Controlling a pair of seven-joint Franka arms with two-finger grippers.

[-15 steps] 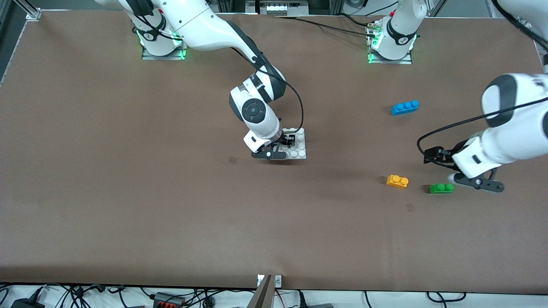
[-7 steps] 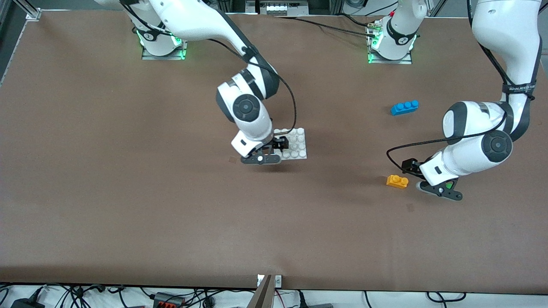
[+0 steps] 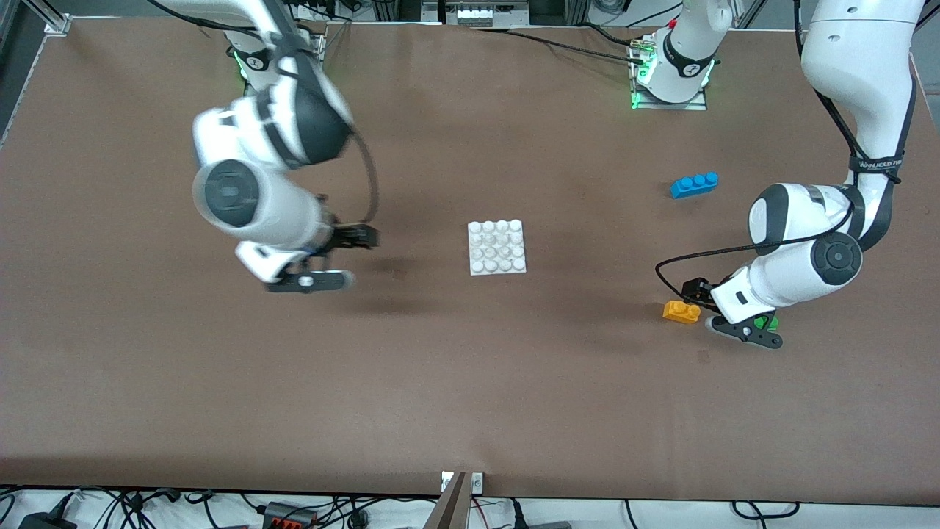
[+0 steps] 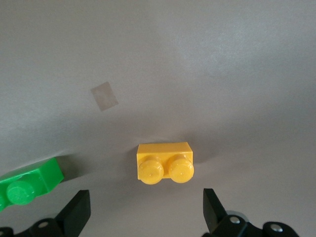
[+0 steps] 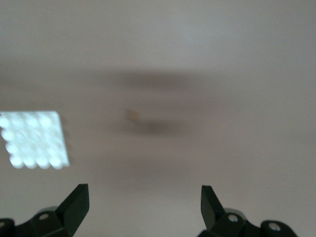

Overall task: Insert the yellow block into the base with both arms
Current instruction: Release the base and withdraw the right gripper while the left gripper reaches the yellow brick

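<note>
Black left end effector [image 3: 711, 308] sits low over the tabletop [image 3: 470, 382] toward the left arm's end, fingers [image 4: 79, 211] spread wide and released, gripping nothing. Yellow block [image 3: 681, 311] lies on the tabletop just beside it, studs up; in the left wrist view the yellow block [image 4: 165, 163] shows between the two fingertips' line of sight, not touched. Green brick [image 3: 768, 321] is mostly hidden under the left end effector in the front view, clear in the left wrist view [image 4: 27, 182], near the yellow block but apart. Blue brick [image 3: 694, 184] lies farther from the front camera, well apart. Base [image 3: 497, 247] sits flat mid-tabletop, nothing on its studs. Right end effector [image 3: 345, 257] hangs over bare tabletop toward the right arm's end, well apart from the base, fingers [image 5: 76, 202] open, released, empty; the base [image 5: 33, 140] shows blurred in the right wrist view.
</note>
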